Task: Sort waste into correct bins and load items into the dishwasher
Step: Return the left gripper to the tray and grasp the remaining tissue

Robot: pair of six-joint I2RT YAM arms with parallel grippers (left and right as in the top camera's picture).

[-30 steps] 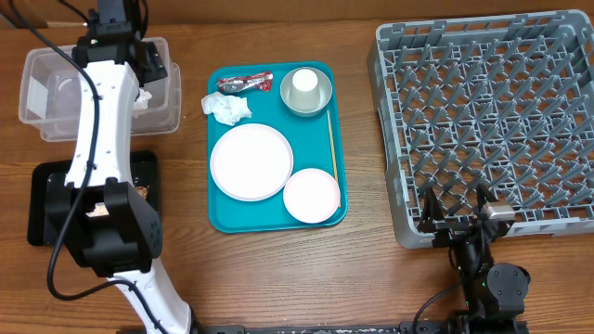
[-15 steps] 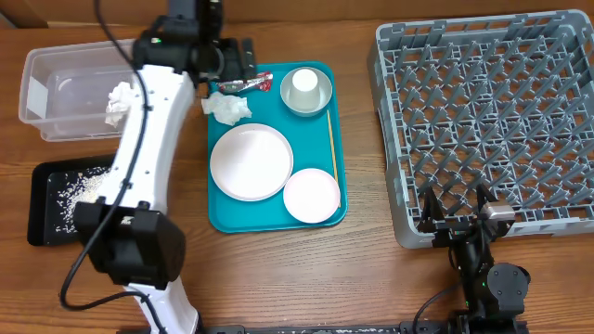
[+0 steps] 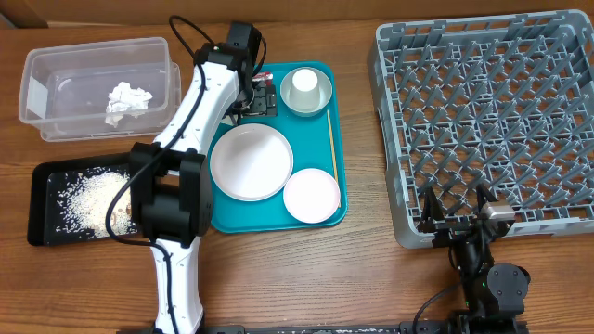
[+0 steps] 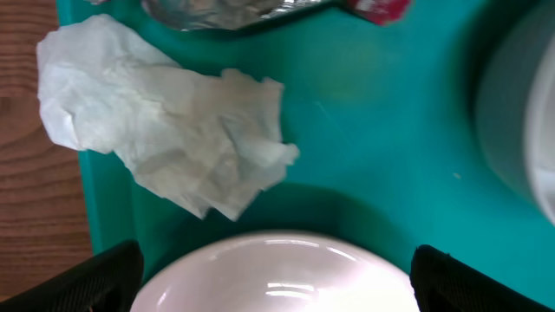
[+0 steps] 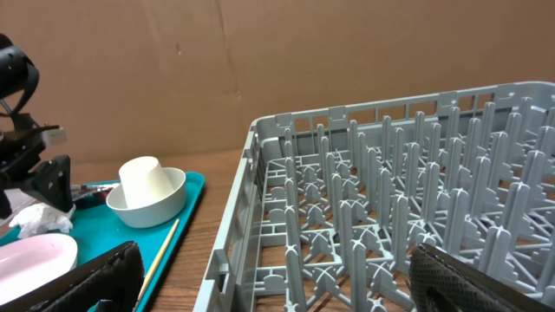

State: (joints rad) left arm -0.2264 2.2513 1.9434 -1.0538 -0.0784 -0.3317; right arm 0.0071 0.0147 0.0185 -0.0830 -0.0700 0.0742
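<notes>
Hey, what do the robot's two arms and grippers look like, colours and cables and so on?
The left arm has white shells, bulky black joints and a thin black cable along it; the left gripper is black. The right arm is black, with a cable at its base; the right gripper has two black prongs and a small silver-grey block.

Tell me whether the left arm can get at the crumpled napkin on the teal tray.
Probably yes. The left gripper hangs open just above the napkin, which lies uncovered at the edge of the teal tray. The wrapper and large plate sit close by, so the pinch needs care.
</notes>
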